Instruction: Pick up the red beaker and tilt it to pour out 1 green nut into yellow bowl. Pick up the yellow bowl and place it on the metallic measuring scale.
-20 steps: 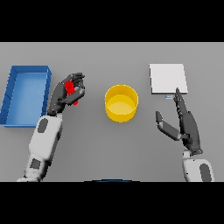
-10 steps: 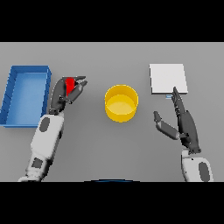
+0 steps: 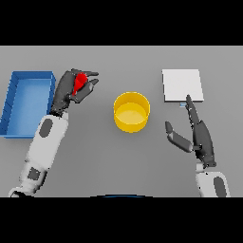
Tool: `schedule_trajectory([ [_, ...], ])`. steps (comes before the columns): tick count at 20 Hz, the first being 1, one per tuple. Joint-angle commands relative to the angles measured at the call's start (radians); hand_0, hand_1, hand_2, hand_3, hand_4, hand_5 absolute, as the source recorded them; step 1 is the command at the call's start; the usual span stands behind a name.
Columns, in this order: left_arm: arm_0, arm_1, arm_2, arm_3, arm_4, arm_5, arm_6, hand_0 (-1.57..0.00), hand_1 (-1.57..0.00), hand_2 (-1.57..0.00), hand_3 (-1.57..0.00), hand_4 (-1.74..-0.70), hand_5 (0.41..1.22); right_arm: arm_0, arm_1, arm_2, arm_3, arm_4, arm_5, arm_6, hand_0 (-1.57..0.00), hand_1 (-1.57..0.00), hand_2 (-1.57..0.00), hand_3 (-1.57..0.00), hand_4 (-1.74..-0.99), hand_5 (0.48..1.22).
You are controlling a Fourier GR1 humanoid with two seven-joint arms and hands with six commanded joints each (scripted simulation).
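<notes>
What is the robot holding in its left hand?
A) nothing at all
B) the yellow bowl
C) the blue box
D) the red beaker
D: the left hand has its fingers curled round the red beaker, while the yellow bowl sits alone on the table and the blue box lies untouched beside the arm.

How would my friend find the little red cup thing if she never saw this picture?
Start at the blue tray at the table's left side. Just right of it, the robot's left hand has its fingers curled round the red beaker. It is the only red thing, and far smaller than the yellow bowl in the middle.
</notes>
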Motion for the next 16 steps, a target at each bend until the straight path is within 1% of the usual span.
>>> schedule_trajectory([
  [1, -0.013, 0.031, -0.046, -0.009, -0.045, -0.024, 0.034, -1.56, -1.56, -1.56, -1.56, -1.73, 1.119, 0.006, 0.002, 0.006, -0.001, 0.01, -0.003, 0.0, 0.0, 0.0, 0.0, 0.0, -1.245, 0.688],
  [2, -0.022, 0.048, -0.077, -0.018, -0.069, -0.04, 0.05, -1.56, -1.56, -1.56, -1.56, -1.73, 1.121, 0.015, 0.0, 0.005, -0.008, 0.012, -0.006, -0.008, 0.0, 0.0, 0.0, 0.0, -1.243, 0.691],
  [4, -0.035, 0.061, -0.117, -0.022, -0.093, -0.056, 0.074, -1.56, -1.56, -1.56, -1.56, -1.73, 1.117, 0.016, 0.007, 0.01, -0.014, 0.016, -0.009, 0.002, 0.0, 0.0, 0.0, 0.0, -1.243, 0.696],
  [6, -0.048, 0.065, -0.141, -0.016, -0.106, -0.059, 0.087, -1.56, -1.56, -1.56, -1.56, -1.73, 1.114, 0.025, -0.004, 0.004, -0.031, 0.007, -0.001, 0.013, 0.0, 0.0, 0.0, 0.0, -1.243, 0.705],
  [7, -0.057, 0.067, -0.152, -0.022, -0.11, -0.06, 0.098, -1.56, -1.56, -1.56, -1.56, -1.73, 1.113, 0.018, -0.004, 0.005, -0.032, 0.006, 0.002, 0.027, 0.0, 0.0, 0.0, 0.0, -1.243, 0.71],
  [8, -0.07, 0.082, -0.186, -0.015, -0.15, -0.059, 0.106, -1.56, -1.56, -1.56, -1.56, -1.73, 1.112, 0.02, 0.005, 0.01, -0.031, 0.008, -0.001, 0.032, 0.0, 0.0, 0.0, 0.0, -1.248, 0.711],
  [9, -0.085, 0.088, -0.217, -0.001, -0.181, -0.061, 0.107, -1.57, -1.57, -1.57, -1.57, -1.74, 1.112, 0.019, -0.003, 0.006, -0.033, 0.006, 0.003, 0.034, 0.0, 0.0, 0.0, 0.0, -1.251, 0.714],
  [10, -0.123, 0.109, -0.25, 0.015, -0.224, -0.073, 0.131, -1.57, -1.57, -1.57, -1.57, -1.74, 1.112, 0.017, -0.001, 0.007, -0.028, 0.009, 0.0, 0.026, 0.0, 0.0, 0.0, 0.0, -1.254, 0.717],
  [12, -0.176, 0.143, -0.333, 0.052, -0.323, -0.081, 0.121, -1.57, -1.57, -1.57, -1.57, -1.74, 1.137, 0.02, -0.005, 0.002, -0.032, -0.006, 0.01, 0.012, 0.0, 0.0, 0.0, 0.0, -1.266, 0.72],
  [13, -0.201, 0.144, -0.379, 0.079, -0.374, -0.082, 0.129, -1.57, -1.57, -1.57, -1.57, -1.74, 1.134, 0.017, -0.005, 0.003, -0.035, -0.008, 0.012, 0.017, 0.0, 0.0, 0.0, 0.0, -1.267, 0.72],
  [14, -0.234, 0.156, -0.408, 0.105, -0.407, -0.094, 0.129, -1.57, -1.57, -1.57, -1.57, -1.74, 1.152, 0.016, 0.002, 0.007, -0.024, -0.007, 0.013, 0.017, 0.0, 0.0, 0.0, 0.0, -1.267, 0.721],
  [16, -0.296, 0.159, -0.463, 0.15, -0.465, -0.112, 0.118, -1.57, -1.57, -1.57, -1.57, -1.74, 1.177, 0.009, 0.005, 0.009, -0.019, -0.008, 0.015, 0.023, 0.0, 0.0, 0.0, 0.0, -1.268, 0.722],
])
